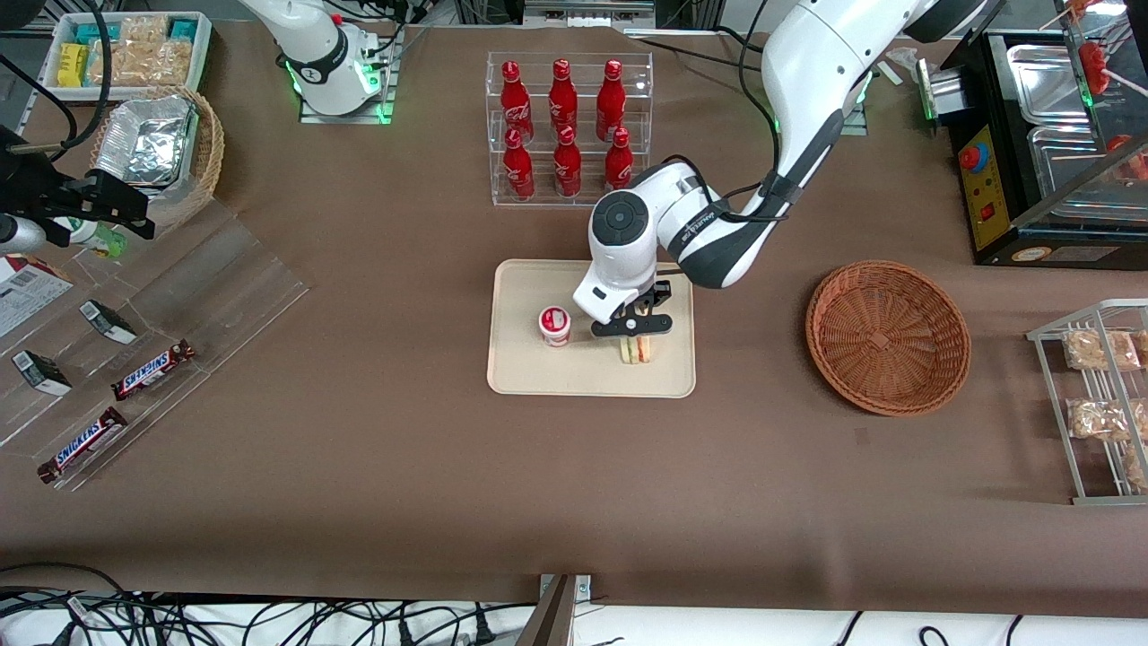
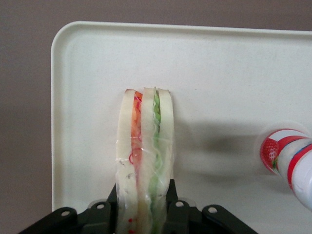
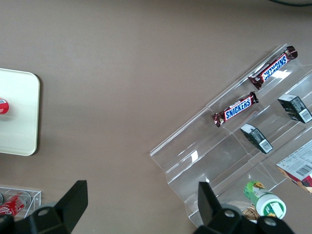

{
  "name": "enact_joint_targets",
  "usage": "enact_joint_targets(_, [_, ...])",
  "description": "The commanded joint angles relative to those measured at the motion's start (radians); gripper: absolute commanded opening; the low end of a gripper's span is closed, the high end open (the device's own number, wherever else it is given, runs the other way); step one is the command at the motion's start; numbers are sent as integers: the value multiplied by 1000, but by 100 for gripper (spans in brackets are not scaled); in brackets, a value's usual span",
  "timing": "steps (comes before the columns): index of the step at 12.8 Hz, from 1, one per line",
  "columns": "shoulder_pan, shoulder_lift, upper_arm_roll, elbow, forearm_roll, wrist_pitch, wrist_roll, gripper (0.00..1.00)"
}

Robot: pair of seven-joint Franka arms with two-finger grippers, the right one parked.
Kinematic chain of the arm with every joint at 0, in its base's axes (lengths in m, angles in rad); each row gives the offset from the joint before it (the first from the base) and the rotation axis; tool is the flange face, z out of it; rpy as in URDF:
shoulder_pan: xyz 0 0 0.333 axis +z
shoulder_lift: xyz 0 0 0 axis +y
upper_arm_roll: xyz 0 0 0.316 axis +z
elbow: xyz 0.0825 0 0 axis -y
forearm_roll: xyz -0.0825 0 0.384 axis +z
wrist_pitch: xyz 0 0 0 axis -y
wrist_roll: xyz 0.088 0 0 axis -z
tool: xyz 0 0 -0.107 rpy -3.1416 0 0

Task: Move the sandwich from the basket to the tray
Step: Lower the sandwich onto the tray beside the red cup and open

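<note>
The sandwich (image 1: 637, 351) stands on its edge on the cream tray (image 1: 538, 377), near the tray's end toward the working arm. In the left wrist view the sandwich (image 2: 145, 146) shows pale bread with red and green filling in clear wrap, resting on the tray (image 2: 219, 73). My left gripper (image 1: 633, 332) is directly above it, and its black fingers press both bread faces (image 2: 145, 214). The reddish-brown wicker basket (image 1: 888, 336) is empty and lies toward the working arm's end of the table.
A small red-and-white cup (image 1: 554, 325) stands on the tray beside the sandwich, also in the wrist view (image 2: 287, 156). A clear rack of red bottles (image 1: 565, 126) stands farther from the front camera than the tray. A wire snack rack (image 1: 1099, 404) is past the basket.
</note>
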Motion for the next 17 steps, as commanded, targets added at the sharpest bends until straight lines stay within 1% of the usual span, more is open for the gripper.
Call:
enact_joint_targets(1, [-16, 19, 10, 30, 27, -6, -19, 50])
enact_joint_targets(2, [-15, 17, 10, 30, 29, -8, -17, 79])
enact_joint_targets(3, [-14, 14, 10, 30, 28, -8, -16, 100])
enact_joint_targets(5, [-2, -4, 10, 41, 24, -18, -15, 100])
enact_joint_targets(9, [53, -47, 1, 152, 11, -218, 0, 100])
enact_joint_targets(13, [93, -63, -6, 235, 6, -288, 0, 100])
enact_joint_targets(14, [111, -76, -4, 242, -6, -302, 9, 100])
enact_joint_targets(15, [137, -89, -6, 245, -18, -308, 47, 100])
enact_joint_targets(16, [151, -101, 0, 258, -47, -322, 90, 100])
enact_joint_targets(17, [166, -109, 4, 298, -55, -385, 136, 100])
